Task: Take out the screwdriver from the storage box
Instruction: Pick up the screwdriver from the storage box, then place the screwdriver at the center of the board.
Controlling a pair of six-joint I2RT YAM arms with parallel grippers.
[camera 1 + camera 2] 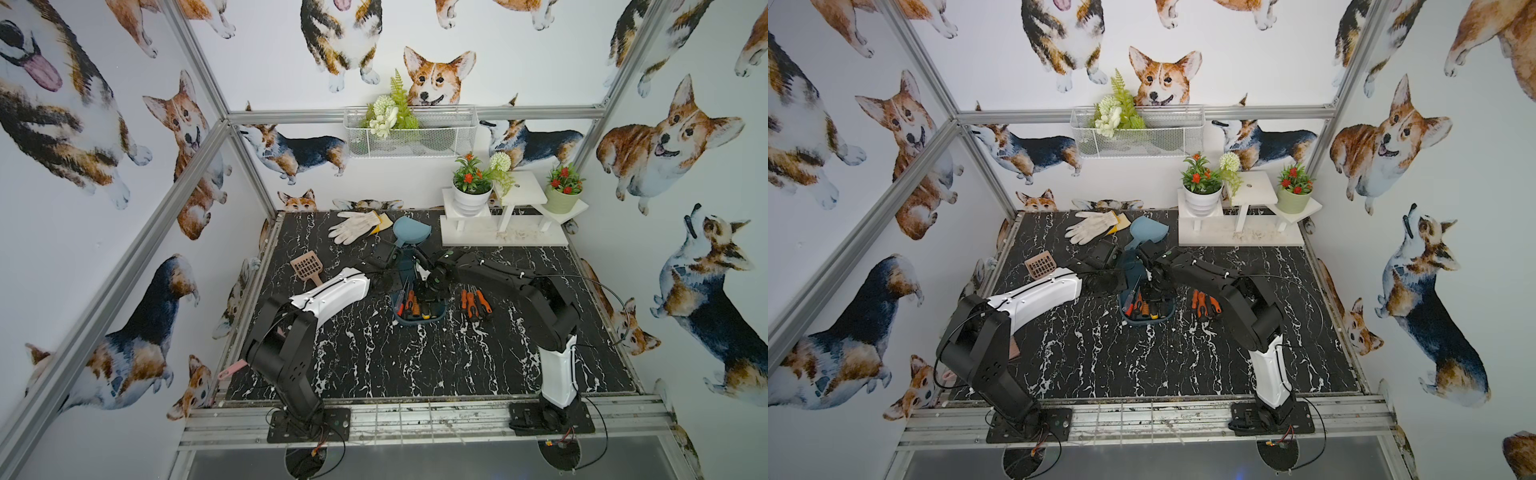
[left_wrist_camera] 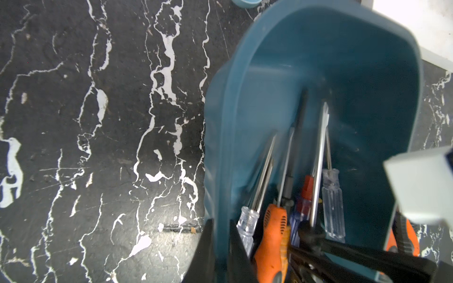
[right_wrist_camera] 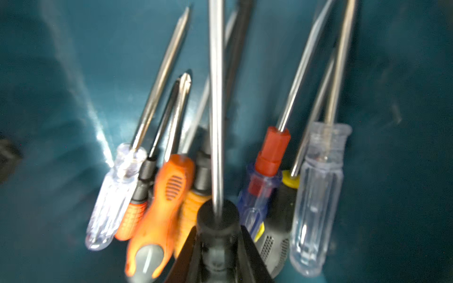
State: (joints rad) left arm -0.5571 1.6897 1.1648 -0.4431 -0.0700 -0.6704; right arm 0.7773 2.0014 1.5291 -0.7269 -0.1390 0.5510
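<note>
**Storage box** (image 1: 419,320) — dark teal tub. We find it at the centre of the black marble table (image 1: 415,374) in both top views, with both arms reaching over it.

Contents we can make out:
- an orange-handled screwdriver (image 3: 169,196)
- a clear-handled screwdriver (image 3: 318,196)
- a blue-and-red screwdriver (image 3: 263,176)

Their handles are bunched at one end and their shanks fan toward the other.

**Left gripper** (image 2: 221,235): closed tight, its two black fingers pinching the box's side wall, one inside and one outside.

**Right gripper** (image 3: 218,229): closed around the handle of the black-handled screwdriver (image 3: 216,110). Its long steel shank lies over the others, inside the box walls.

**Loose screwdrivers** (image 1: 476,305) — orange and black handles, lying on the table just right of the box in the frame.

We also list:
- a white glove (image 1: 353,226) toward the table's upper edge
- a pale blue dustpan (image 1: 409,232) toward the table's upper edge
- a brown slotted scoop (image 1: 306,266) at the left
</note>
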